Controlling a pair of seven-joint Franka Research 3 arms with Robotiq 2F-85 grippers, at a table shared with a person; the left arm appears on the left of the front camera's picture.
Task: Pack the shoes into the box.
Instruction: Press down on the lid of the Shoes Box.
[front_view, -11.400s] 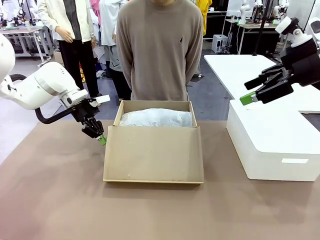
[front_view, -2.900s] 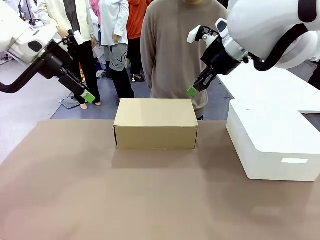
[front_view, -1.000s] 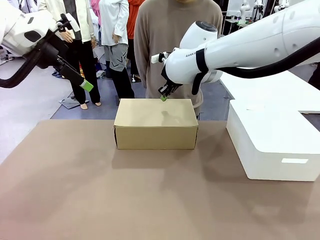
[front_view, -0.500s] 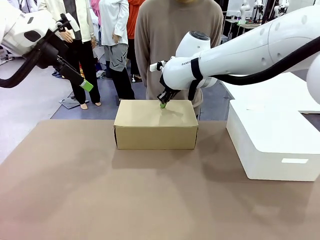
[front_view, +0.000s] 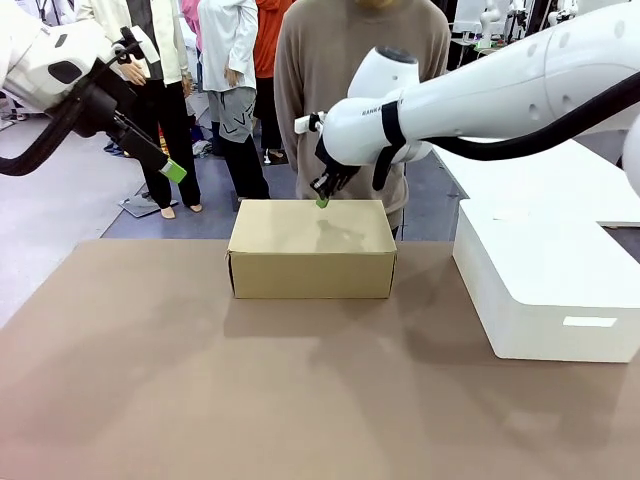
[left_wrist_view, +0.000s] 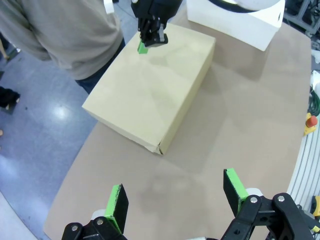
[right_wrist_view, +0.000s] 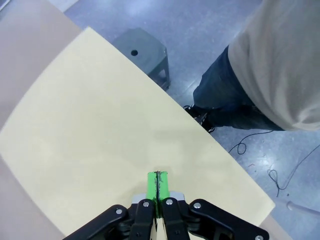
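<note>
Hovering over the far edge of the box (front_view: 311, 248), the right gripper (front_view: 322, 201) is pointing down at the lid with its green pads pressed flat together, pinching nothing. From the right wrist view, the fingertips (right_wrist_view: 157, 186) are sitting above the tan lid surface (right_wrist_view: 115, 165), near its far edge; whether they are touching the cardboard I cannot tell.

Box is sitting shut on the brown table (front_view: 300, 400), lid flap down. A white block (front_view: 545, 285) is standing on the table to the box's right, apart from it.

Left gripper (front_view: 172, 171) is hanging high up, left of the box and well clear of it. In the left wrist view its two green-padded fingers (left_wrist_view: 117, 200) are spread wide with nothing between them, looking down on the closed box (left_wrist_view: 155, 95) and the right gripper (left_wrist_view: 150, 37) above its far end.

A person in a grey-brown sweater (front_view: 360, 60) is standing just behind the box at the far side.
</note>
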